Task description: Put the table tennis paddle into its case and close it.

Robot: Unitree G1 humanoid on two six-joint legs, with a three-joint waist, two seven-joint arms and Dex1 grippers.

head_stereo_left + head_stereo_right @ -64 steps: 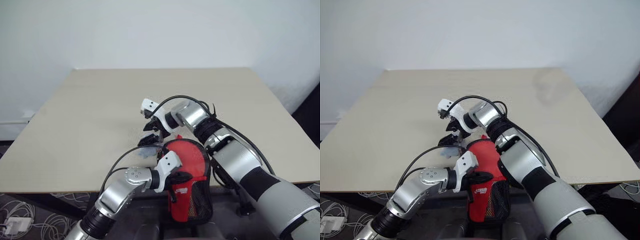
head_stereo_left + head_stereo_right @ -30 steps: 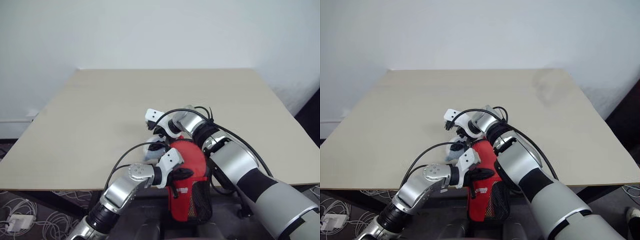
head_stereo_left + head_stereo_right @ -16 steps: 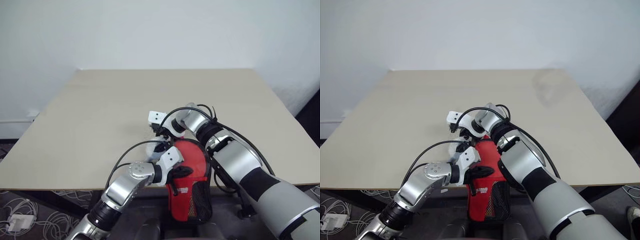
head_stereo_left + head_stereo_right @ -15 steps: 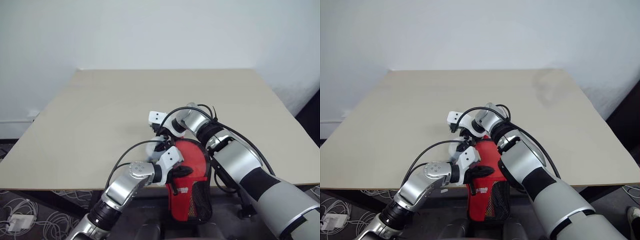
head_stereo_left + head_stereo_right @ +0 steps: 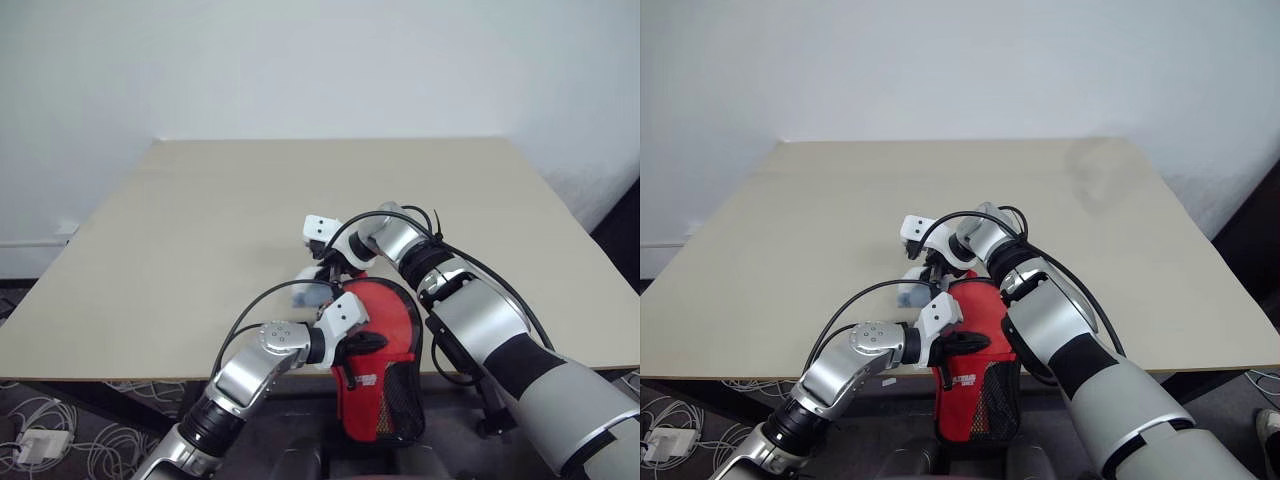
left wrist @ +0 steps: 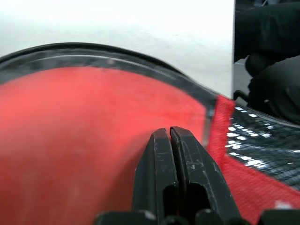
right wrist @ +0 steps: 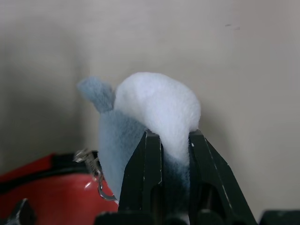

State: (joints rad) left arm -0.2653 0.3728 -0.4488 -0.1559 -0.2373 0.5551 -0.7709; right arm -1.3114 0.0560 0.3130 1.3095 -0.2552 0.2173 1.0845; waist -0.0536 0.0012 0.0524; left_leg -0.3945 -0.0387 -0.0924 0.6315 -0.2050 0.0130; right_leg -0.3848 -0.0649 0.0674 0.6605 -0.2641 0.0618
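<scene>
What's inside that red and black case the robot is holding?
Through the clear front of the case a red surface shows, likely the table tennis paddle. Its handle cannot be seen behind the black mesh.

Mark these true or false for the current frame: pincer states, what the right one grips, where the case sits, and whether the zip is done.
1. The left pincer is shut, pressed on the case. True.
2. The right pincer is open. False: it is shut on a fluffy blue-and-white tag.
3. The case lies at the table's far edge. False: it hangs over the near edge.
4. The tag hangs by a metal ring at the case's rim. True.
5. The zip is fully closed. Cannot tell.
</scene>
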